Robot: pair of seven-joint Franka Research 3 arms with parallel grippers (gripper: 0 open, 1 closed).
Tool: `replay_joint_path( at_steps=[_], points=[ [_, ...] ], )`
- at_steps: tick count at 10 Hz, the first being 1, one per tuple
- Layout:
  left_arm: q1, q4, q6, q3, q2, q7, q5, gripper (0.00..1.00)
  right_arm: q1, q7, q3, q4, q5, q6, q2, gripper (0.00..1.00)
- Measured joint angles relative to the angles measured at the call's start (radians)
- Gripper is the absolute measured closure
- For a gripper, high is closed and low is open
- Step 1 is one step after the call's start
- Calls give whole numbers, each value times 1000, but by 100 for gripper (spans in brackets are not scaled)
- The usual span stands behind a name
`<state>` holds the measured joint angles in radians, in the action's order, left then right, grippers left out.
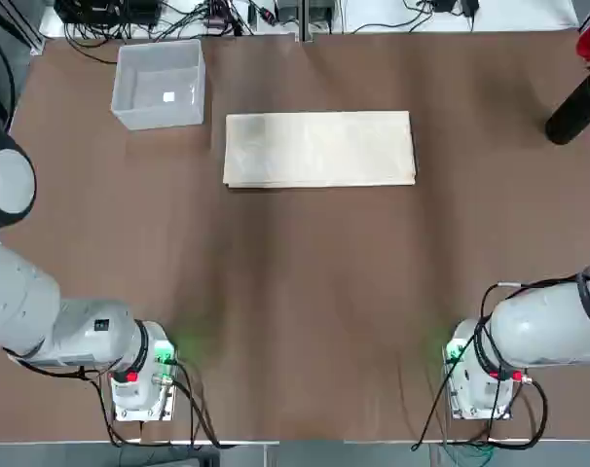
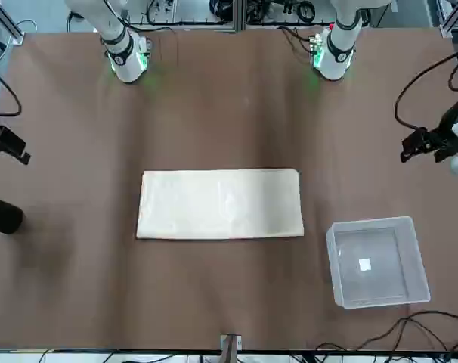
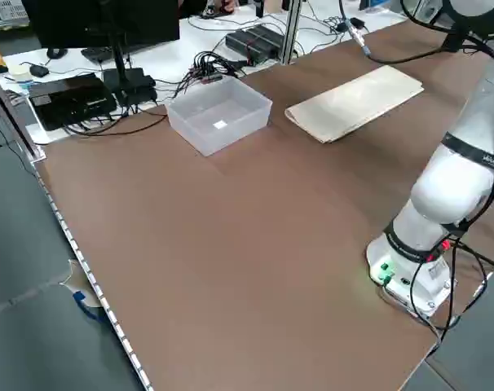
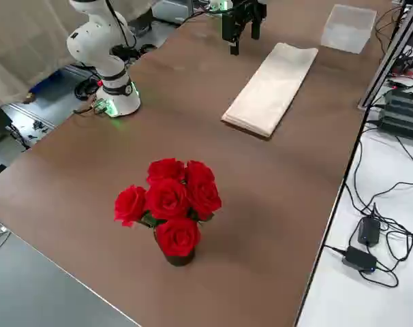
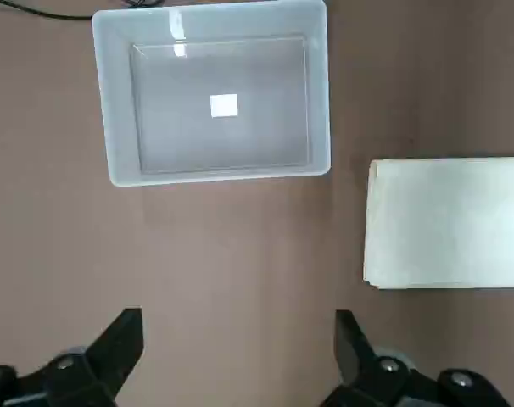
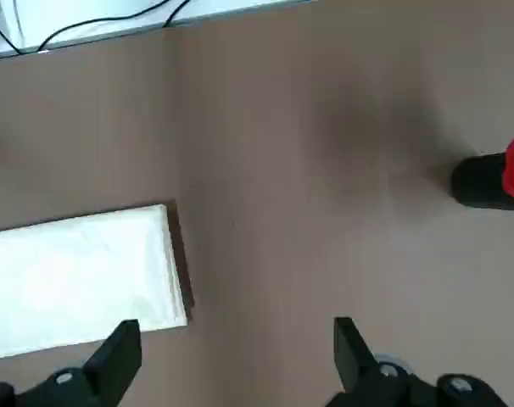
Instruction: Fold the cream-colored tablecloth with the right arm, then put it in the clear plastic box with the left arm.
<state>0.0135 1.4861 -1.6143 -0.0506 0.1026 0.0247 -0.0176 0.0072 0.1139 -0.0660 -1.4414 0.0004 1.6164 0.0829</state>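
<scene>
Right end effector [image 6: 238, 360] and left end effector [image 5: 240, 360] both open, empty. Judged next: right pinches all layers of the tablecloth [image 1: 319, 149] at one short end, folds across low, slowly.

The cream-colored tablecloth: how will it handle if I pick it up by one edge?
The cream-colored tablecloth will probably sag and may unfold, being fabric in loose stacked layers. Gripping only the top layer looks like a risk, since the layered edges are slightly offset. It seems unlikely to roll, lying flat.
</scene>
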Motion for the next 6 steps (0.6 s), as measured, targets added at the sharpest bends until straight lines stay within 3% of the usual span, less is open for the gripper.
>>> replay_joint_path(
  at_steps=[6],
  points=[
    [7,-2,0,1,0,0,0,0,-10,1,0,-11,0,-14,1,0]
  ],
)
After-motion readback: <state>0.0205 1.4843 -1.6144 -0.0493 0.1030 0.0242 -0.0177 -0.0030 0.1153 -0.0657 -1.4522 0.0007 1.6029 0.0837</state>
